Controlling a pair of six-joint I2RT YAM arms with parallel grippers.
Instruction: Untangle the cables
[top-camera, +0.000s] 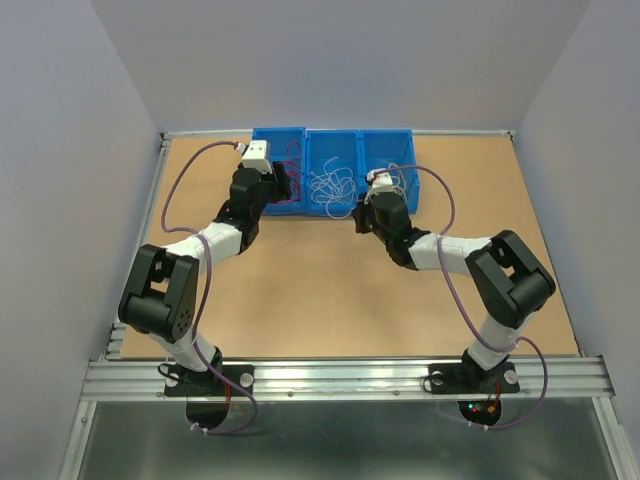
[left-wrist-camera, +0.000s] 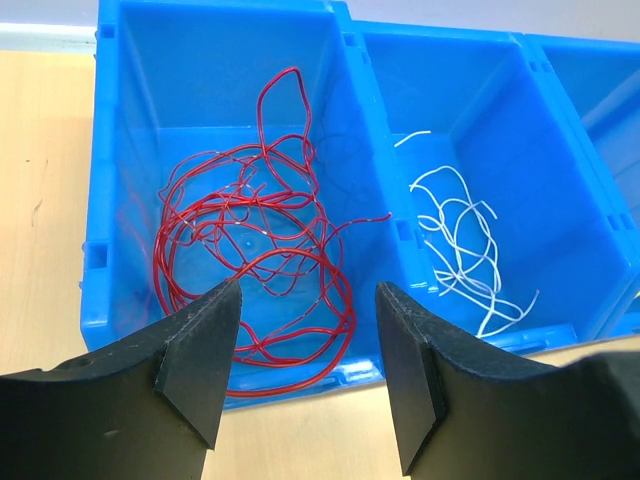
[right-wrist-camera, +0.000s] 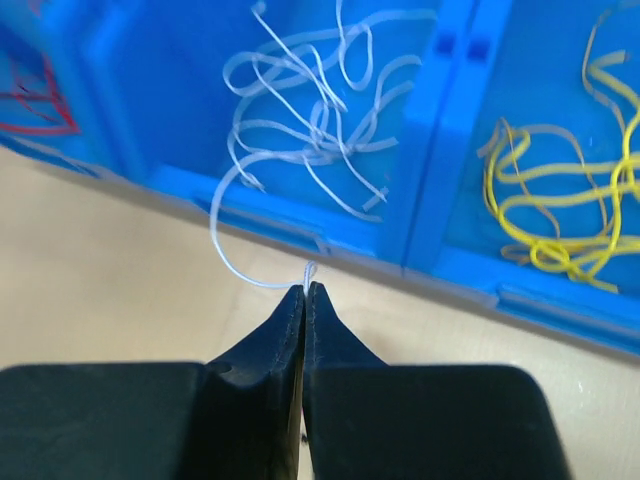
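At the front rim of the middle blue plastic bin (right-wrist-camera: 350, 245), one thin curly white wire (right-wrist-camera: 216, 235) is pinched by the fully closed right gripper (right-wrist-camera: 305, 290) — the other white wires lie inside. Thin tangled red wires (left-wrist-camera: 262, 205) are seen in the left blue bin (left-wrist-camera: 110, 200), beyond the partly open, empty left gripper (left-wrist-camera: 308, 300).

A robotics lab test cell: plain grey walls (top-camera: 60, 150) box in a wooden table (top-camera: 320, 290), an aluminium rail (top-camera: 340, 378) runs along the bottom, and blue bins (top-camera: 334, 134) sit at top centre.

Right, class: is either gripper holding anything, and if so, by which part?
The right gripper pinches a white cable by its end, which trails out of the bin. The left gripper is open, holding nothing.
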